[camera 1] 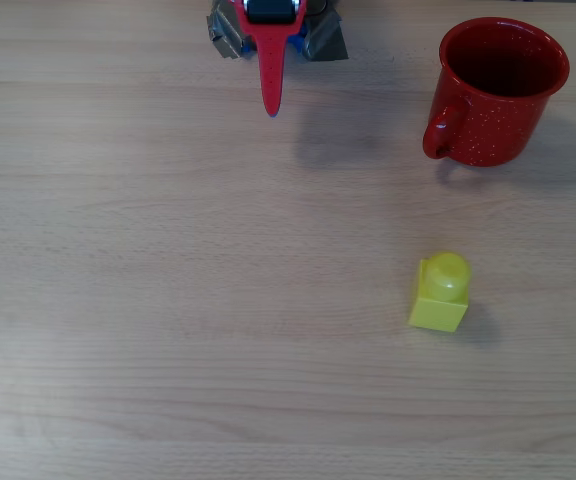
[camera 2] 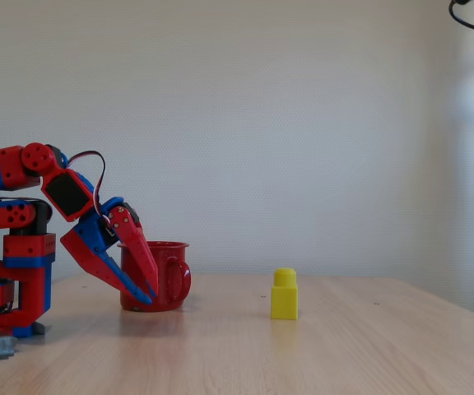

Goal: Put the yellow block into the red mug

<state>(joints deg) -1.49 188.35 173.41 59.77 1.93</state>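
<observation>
In your overhead view, the mug (camera 1: pixel 498 92) stands on the table (camera 1: pixel 148 300) at upper right, its handle turned left. The block (camera 1: pixel 440 293) sits below it, well apart. The gripper (camera 1: pixel 270 100) lies at top centre, left of the mug, pointing down.

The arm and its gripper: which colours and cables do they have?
The arm has red and blue plastic links, black motor blocks and a thin red-and-dark cable looping above the wrist. The gripper has two red tapered fingers, one with a blue strip along its inner side.
</observation>
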